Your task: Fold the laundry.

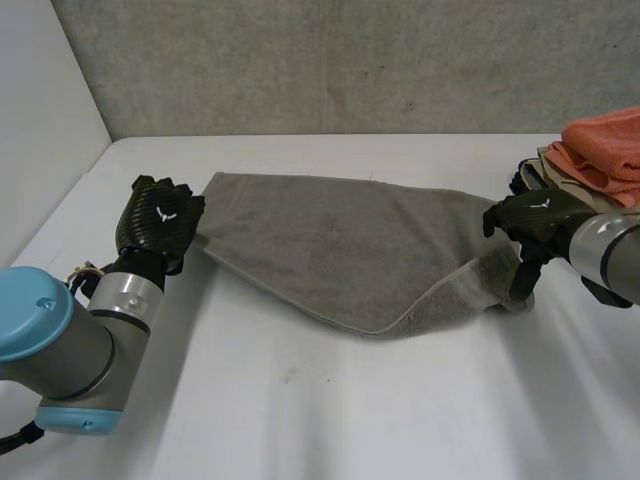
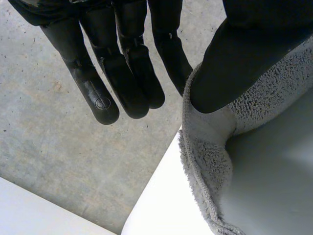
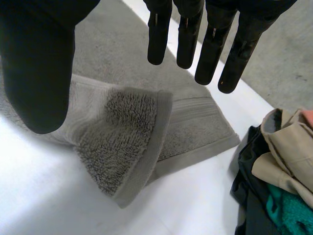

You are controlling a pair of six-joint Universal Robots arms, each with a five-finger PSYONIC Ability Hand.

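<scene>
Fingers (image 2: 124,93) of the left hand (image 1: 160,222) run straight and close together, and its thumb (image 2: 230,68) pins a corner of the grey towel (image 1: 330,235) against the nearest one. Fingers (image 3: 215,49) of the right hand (image 1: 535,220) are straight and spread, holding nothing; they hang over the towel's opposite end, where a corner lies folded back on itself. The towel stretches across the white surface (image 1: 300,420) between the 2 hands. Just beside the right hand sits a pile (image 1: 600,150) of clothes, orange on top.
</scene>
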